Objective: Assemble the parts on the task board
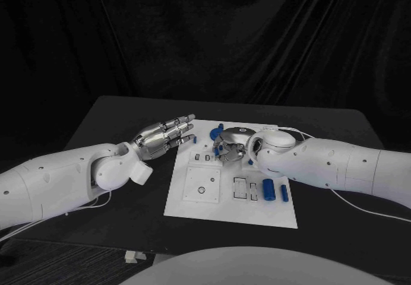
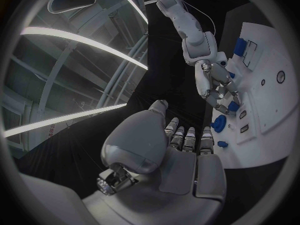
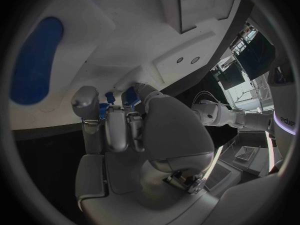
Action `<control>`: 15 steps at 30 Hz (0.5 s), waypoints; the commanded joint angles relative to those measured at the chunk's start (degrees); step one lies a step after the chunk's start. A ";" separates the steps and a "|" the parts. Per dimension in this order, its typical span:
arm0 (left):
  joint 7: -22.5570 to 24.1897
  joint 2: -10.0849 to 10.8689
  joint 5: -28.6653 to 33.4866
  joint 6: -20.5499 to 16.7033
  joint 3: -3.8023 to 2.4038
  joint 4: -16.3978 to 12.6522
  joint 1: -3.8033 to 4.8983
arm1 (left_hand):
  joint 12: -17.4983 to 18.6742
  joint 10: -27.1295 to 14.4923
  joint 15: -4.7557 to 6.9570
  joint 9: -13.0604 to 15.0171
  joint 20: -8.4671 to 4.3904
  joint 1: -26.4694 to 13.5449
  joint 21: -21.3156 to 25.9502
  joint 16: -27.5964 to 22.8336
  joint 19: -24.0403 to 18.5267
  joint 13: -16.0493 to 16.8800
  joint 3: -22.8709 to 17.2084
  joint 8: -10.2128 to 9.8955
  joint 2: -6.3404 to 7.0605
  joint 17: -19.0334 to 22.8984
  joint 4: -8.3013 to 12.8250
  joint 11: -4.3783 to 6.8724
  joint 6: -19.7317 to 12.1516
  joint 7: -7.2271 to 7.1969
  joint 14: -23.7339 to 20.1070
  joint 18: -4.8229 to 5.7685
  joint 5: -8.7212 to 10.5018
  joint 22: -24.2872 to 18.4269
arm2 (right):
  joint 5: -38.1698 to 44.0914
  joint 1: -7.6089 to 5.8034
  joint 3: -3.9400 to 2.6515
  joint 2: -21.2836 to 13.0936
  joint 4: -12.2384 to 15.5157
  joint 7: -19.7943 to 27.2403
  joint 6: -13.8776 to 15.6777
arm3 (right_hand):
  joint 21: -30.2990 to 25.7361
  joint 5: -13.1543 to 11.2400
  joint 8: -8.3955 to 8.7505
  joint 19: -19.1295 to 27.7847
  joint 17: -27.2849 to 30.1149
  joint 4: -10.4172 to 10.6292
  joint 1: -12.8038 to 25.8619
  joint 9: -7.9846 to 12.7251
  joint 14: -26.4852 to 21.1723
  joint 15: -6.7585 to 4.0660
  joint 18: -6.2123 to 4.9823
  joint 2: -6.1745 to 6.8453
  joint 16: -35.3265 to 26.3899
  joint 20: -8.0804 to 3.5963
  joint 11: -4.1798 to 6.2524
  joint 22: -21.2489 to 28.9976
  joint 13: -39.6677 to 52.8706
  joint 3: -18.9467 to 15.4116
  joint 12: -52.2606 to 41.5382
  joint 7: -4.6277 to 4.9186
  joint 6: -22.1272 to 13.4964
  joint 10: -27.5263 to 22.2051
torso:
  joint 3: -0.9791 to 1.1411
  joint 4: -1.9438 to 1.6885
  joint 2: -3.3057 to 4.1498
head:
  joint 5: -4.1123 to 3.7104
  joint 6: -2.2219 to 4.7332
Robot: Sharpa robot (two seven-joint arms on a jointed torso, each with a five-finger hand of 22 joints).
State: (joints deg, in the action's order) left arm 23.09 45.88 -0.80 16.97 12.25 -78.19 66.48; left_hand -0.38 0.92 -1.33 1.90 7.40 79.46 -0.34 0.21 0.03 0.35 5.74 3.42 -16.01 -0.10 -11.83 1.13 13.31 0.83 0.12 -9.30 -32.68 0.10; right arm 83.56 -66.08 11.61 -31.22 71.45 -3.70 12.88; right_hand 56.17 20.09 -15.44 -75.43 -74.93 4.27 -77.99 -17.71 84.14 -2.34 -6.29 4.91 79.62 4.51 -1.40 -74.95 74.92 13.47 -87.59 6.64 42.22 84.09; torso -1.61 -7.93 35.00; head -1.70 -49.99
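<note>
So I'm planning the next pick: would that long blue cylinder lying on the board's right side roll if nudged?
Probably. The blue cylinder looks round and lies flat on the smooth white task board, so a sideways nudge could roll it. It looks rigid, likely light, and may slip in a loose pinch.

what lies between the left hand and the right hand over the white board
In the head view, a bare strip of the white task board and small blue parts near its far edge lie between the left hand and the right hand.
</note>
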 commanded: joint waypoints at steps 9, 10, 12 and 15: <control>0.43 -0.12 0.10 0.62 -0.06 0.04 -0.05 | 0.00 -0.02 -0.47 0.06 0.25 0.31 0.34 -0.21 -0.03 0.05 -0.04 0.22 -0.11 0.10 0.22 -0.24 -0.15 0.11 -0.12 -0.59 -0.19 -0.10 | 0.81 0.59 0.29 -0.39 -0.10 -1.73 -1.74 | -2.10 -7.48 7.85 0.28 -5.68 -0.07 1.24 7.35 0.76 -0.28 -0.51 0.70 -0.09 -0.64 0.84 -5.37 10.24 -2.30 1.28 -1.24 -17.54 0.12 | 0.06 -0.04 -0.04 | -0.31 -0.01; 0.46 -0.10 0.10 0.57 -0.06 0.02 -0.05 | -0.01 -0.01 -0.47 0.07 0.25 0.31 0.34 -0.21 -0.03 0.06 -0.05 0.23 -0.11 0.10 0.23 -0.24 -0.13 0.11 -0.12 -0.59 -0.19 -0.10 | 0.82 0.59 0.29 -0.50 -0.02 -1.60 -1.40 | -2.14 -7.68 8.05 0.27 -5.70 0.04 1.27 7.62 0.76 -0.31 -0.51 0.74 -0.07 -0.66 0.89 -5.39 10.20 -2.44 1.32 -1.31 -18.14 0.08 | 0.07 -0.03 -0.04 | -0.31 -0.01; 0.49 -0.03 0.10 0.49 -0.06 -0.04 -0.05 | -0.01 0.00 -0.47 0.07 0.25 0.30 0.34 -0.21 -0.03 0.06 -0.05 0.23 -0.11 0.10 0.23 -0.24 -0.12 0.11 -0.12 -0.59 -0.19 -0.10 | 0.82 0.60 0.29 -0.83 0.23 -1.25 -0.44 | -2.31 -9.23 8.80 0.15 -5.75 1.12 1.28 8.90 0.78 -0.56 -0.48 1.22 -0.03 -0.82 1.15 -5.50 10.01 -3.48 1.46 -1.61 -20.80 -0.11 | 0.06 0.05 -0.05 | -0.20 -0.01; 0.53 -0.01 0.10 0.40 -0.06 -0.02 -0.05 | -0.01 0.00 -0.47 0.07 0.25 0.30 0.34 -0.21 -0.03 0.06 -0.06 0.23 -0.10 0.10 0.25 -0.25 -0.12 0.11 -0.12 -0.59 -0.19 -0.10 | 0.83 0.59 0.29 -1.44 0.76 -0.61 1.13 | -2.66 -11.58 8.94 -0.08 -5.91 5.31 -0.02 10.16 0.88 -0.46 -0.55 2.88 0.13 -1.16 1.42 -5.71 9.84 -5.62 1.58 -1.68 -22.74 -0.20 | 0.05 0.09 -0.08 | -0.14 -0.01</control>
State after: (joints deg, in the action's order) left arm 23.04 45.94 -0.80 16.96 12.25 -78.10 66.48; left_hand -0.38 0.92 -1.33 1.90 7.40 79.46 -0.34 0.21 0.03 0.34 5.74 3.41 -16.01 -0.05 -11.84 1.13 13.31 0.83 0.12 -9.30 -32.67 0.10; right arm 83.58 -65.97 11.62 -32.44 72.08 -3.68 13.44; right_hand 53.85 8.98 -6.74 -75.35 -74.93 8.43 -77.20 -7.81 83.92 -2.56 -6.28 6.95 79.63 3.79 -0.56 -74.94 74.91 8.08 -86.24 4.93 19.83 83.90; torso -1.57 -7.92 34.97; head -1.91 -49.99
